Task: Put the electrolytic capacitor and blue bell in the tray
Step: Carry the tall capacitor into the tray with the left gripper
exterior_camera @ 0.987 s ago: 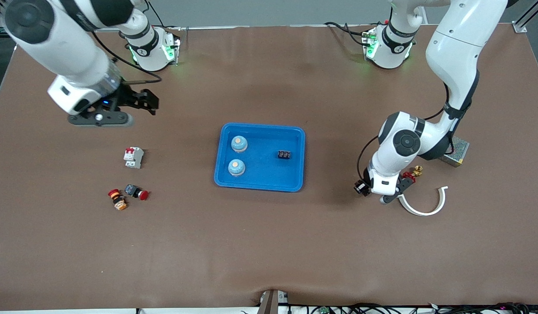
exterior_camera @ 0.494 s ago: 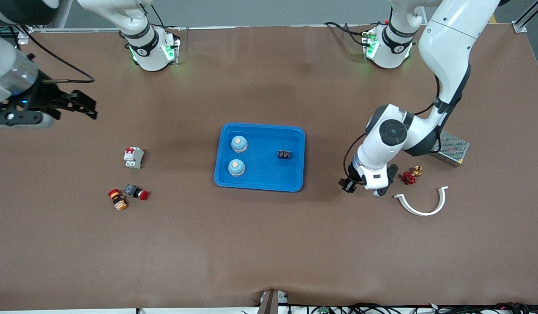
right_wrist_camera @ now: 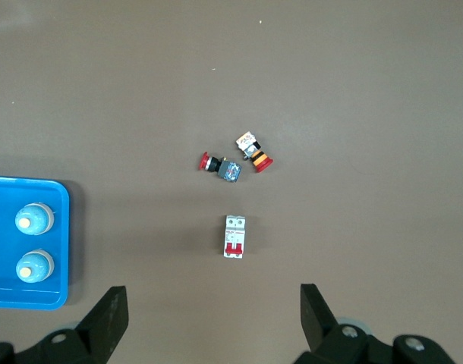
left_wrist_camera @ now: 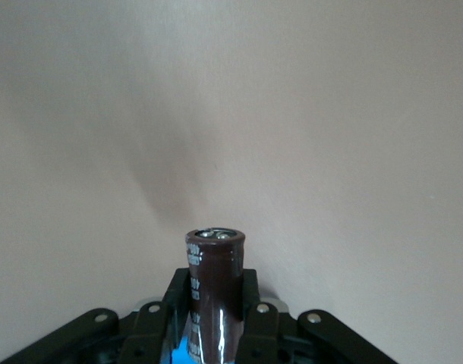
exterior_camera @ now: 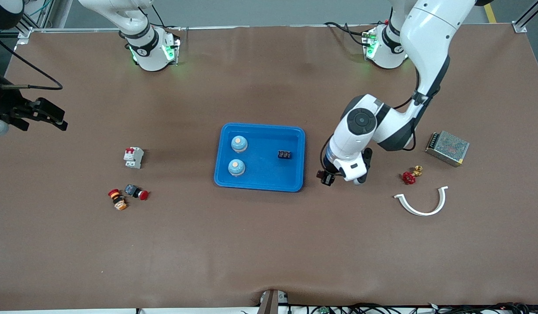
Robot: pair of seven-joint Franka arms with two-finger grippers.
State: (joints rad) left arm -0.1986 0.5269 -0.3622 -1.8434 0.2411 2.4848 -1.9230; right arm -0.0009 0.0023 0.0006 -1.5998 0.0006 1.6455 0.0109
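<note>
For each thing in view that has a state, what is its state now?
Left end effector: shut on the capacitor, beside the tray.
Right end effector: open, empty.
Tray: holds two blue bells and a black part.
Circuit breaker: on table.

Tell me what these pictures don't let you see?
- Capacitor: front view, hidden beneath the left hand; its lettering in the left wrist view is too small to read.
- Right hand: front view, partly cut off by the edge.
- Black part in the tray: too small to identify.
</note>
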